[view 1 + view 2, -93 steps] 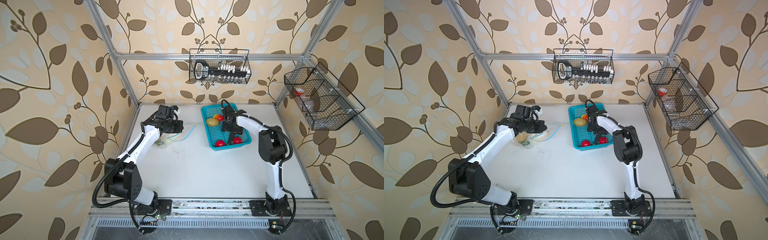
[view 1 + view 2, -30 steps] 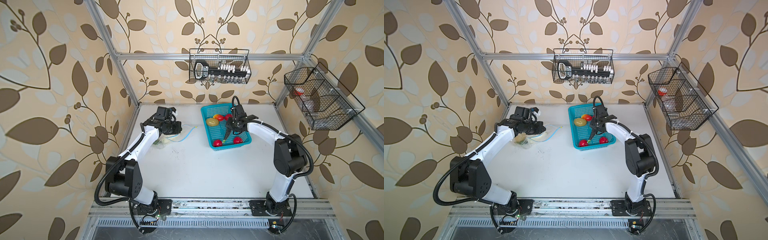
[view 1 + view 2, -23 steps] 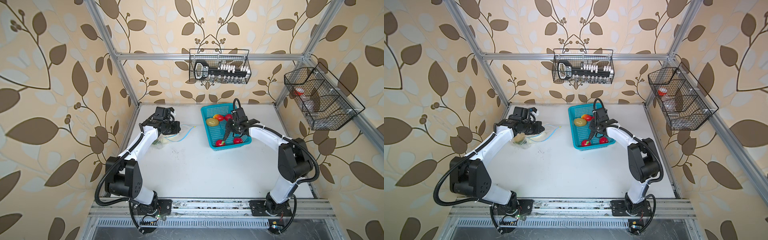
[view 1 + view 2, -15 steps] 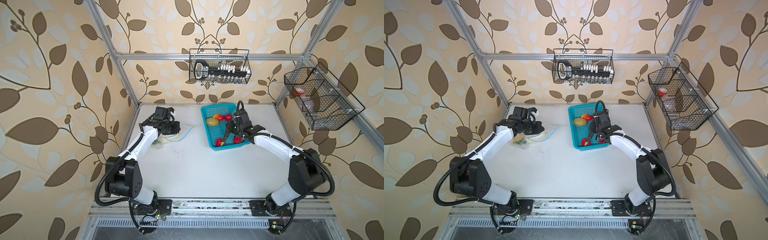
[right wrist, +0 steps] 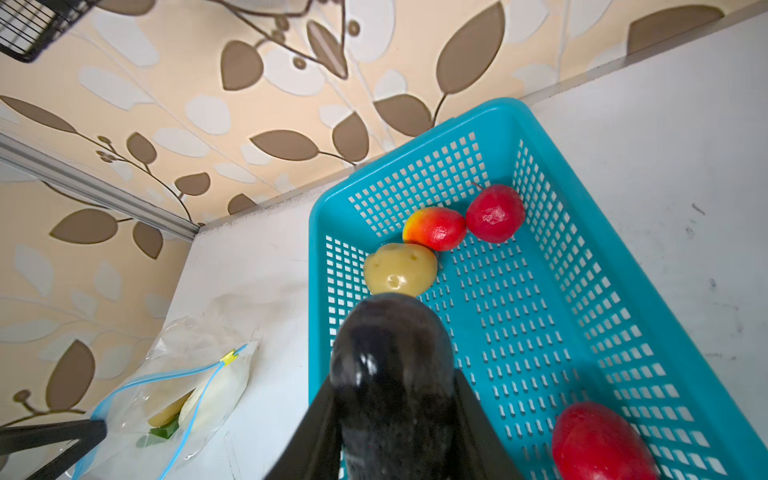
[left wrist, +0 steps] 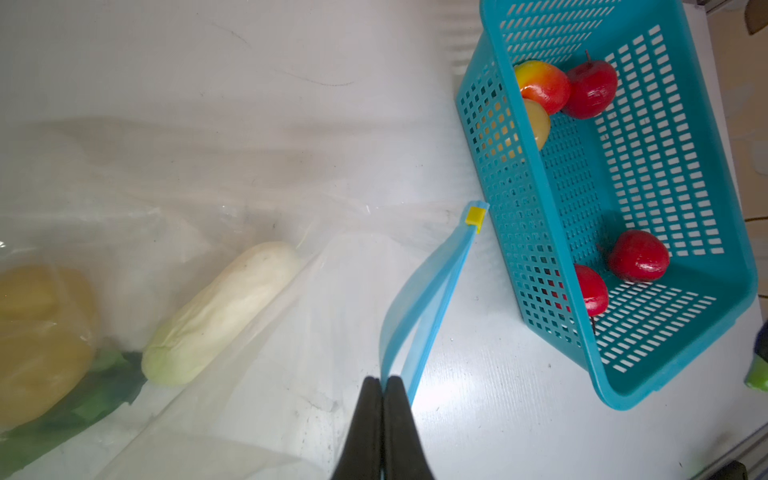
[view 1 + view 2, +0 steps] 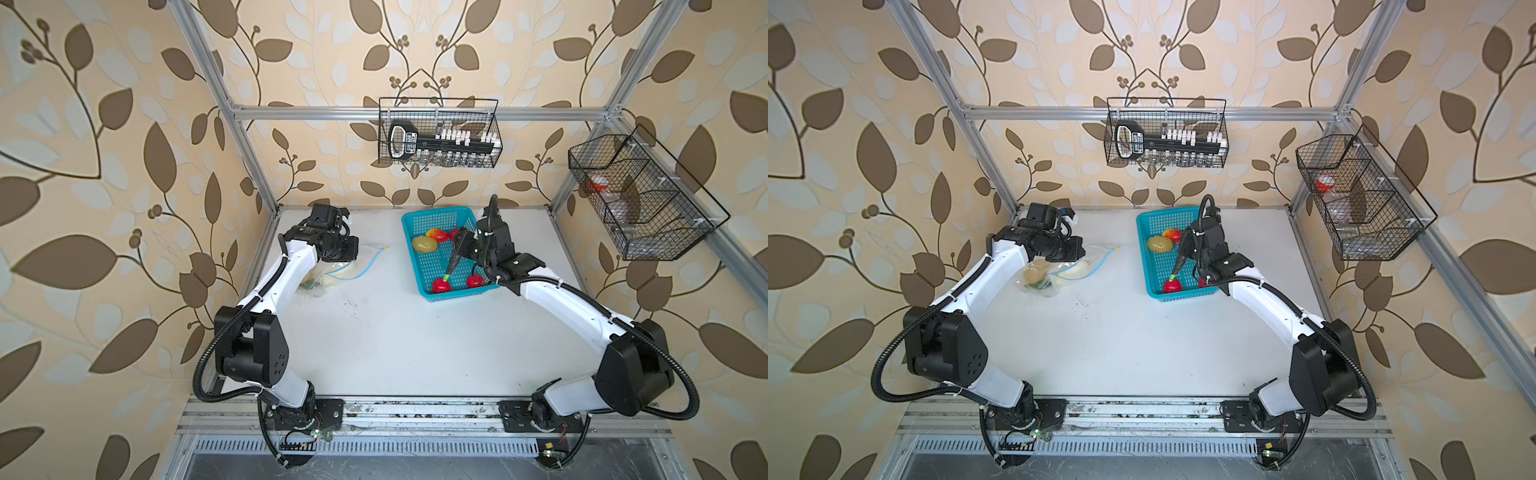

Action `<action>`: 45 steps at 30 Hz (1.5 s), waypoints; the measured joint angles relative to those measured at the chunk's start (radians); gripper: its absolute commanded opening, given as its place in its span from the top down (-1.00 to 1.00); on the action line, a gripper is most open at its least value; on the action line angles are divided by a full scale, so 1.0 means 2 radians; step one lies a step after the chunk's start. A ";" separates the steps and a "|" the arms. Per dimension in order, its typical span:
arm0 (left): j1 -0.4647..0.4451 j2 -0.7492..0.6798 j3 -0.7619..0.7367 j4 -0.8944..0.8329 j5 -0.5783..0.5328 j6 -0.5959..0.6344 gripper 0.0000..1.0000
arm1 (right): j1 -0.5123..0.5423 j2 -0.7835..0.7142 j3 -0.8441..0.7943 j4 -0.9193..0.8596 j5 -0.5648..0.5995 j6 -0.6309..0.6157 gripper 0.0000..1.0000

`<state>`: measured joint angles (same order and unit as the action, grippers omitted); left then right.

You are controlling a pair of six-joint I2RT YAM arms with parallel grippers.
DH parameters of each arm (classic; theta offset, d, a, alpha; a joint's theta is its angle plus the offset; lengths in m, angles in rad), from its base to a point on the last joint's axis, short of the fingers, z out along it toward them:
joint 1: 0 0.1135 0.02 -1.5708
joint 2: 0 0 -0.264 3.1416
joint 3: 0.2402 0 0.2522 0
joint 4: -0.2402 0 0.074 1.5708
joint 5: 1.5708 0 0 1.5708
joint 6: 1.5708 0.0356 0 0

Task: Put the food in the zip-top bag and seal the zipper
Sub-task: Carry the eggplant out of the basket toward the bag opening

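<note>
My left claw [image 6: 382,399] is pinched shut on the bag's [image 7: 1050,274] blue zipper [image 6: 428,299] — the bag lies on the bench [image 7: 395,353], left of the basket [image 5: 395,187]. My right claw [image 5: 399,415] grips the eggplant [image 5: 390,353] over the basket — potato [image 5: 401,270] and red fruit [image 5: 494,214] lie beyond.

The right tool [image 7: 1188,246] holds a dark eggplant [image 7: 1179,262] above the blue basket [image 7: 1183,294], green end down. A potato [image 7: 1160,244] and red fruits [image 7: 1171,286] lie inside. The left tool [image 7: 1077,254] is pinched on the blue zipper [image 7: 1100,259] of the clear bag [image 7: 1054,289] on the counter [image 7: 1142,340].
</note>
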<state>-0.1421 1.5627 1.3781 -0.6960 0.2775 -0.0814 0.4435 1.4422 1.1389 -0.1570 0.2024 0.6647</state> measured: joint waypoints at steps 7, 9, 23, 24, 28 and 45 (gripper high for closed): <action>0.000 0.000 0.012 -0.012 0.001 -0.001 1.00 | 0.003 -0.029 -0.026 0.013 0.012 0.006 1.00; 0.000 0.000 0.012 -0.014 0.003 -0.003 1.00 | 0.010 -0.036 -0.038 0.017 0.022 0.010 1.00; 0.000 0.001 0.012 0.005 0.045 -0.051 1.00 | 0.065 -0.071 -0.052 0.034 0.127 0.017 1.00; 0.000 0.001 0.012 0.007 0.045 -0.053 1.00 | 0.066 -0.071 -0.052 0.033 0.133 0.019 1.00; 0.000 0.001 0.011 0.017 0.050 -0.062 1.00 | 0.074 -0.072 -0.052 0.035 0.152 0.031 1.00; 0.000 0.001 0.010 0.022 0.107 -0.100 1.00 | 0.125 -0.036 -0.056 0.143 0.160 0.092 1.00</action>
<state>-0.1421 1.5650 1.3975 -0.6525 0.4911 -0.2810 0.6930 1.3705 1.0271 0.1299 0.5228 0.8486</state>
